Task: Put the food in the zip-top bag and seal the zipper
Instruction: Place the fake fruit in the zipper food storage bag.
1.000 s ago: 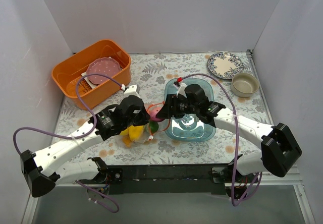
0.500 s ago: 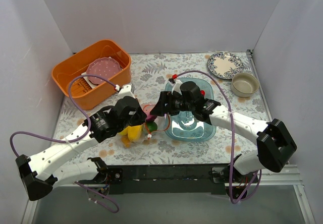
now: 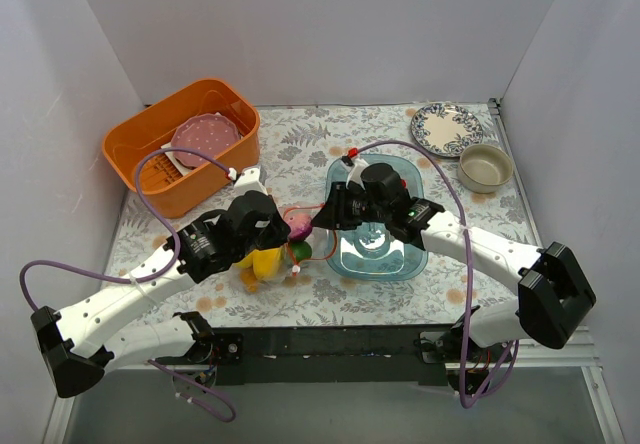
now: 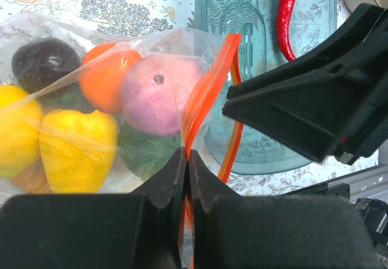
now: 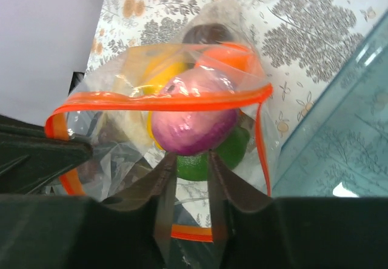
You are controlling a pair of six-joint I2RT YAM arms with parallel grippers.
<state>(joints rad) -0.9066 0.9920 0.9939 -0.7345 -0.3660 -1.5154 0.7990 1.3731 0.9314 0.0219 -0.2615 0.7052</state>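
From above, the two wrists crowd over the zip-top bag (image 3: 290, 249), so only a patch of yellow, purple and green shows. The lemon (image 4: 13, 136) is cut off at the edge of the left wrist view, and the green one (image 4: 142, 154) is half buried under the others.

The left gripper (image 4: 187, 158) has its jaws pressed together on the zipper (image 4: 206, 93), and the orange-red strip rises from between them. The right gripper (image 5: 191, 160) has its fingers nearly together. The strip's near run passes just below them, but I cannot tell whether they pinch it.

The bag's mouth gapes as a loop between the two grippers. The purple onion (image 4: 159, 93) sits just inside it, straight ahead of the right fingertips. Behind it are the orange (image 4: 106, 84), the yellow pepper (image 4: 79, 145) and a dark round one (image 4: 43, 63).

Just beyond the bag, the red chili (image 4: 288, 11) lies in the clear blue tray (image 4: 254, 14), outside the bag. Farther back stand an orange basket (image 3: 150, 149) holding a pink plate (image 3: 205, 139), a patterned plate (image 3: 445, 127) and a bowl (image 3: 485, 167).
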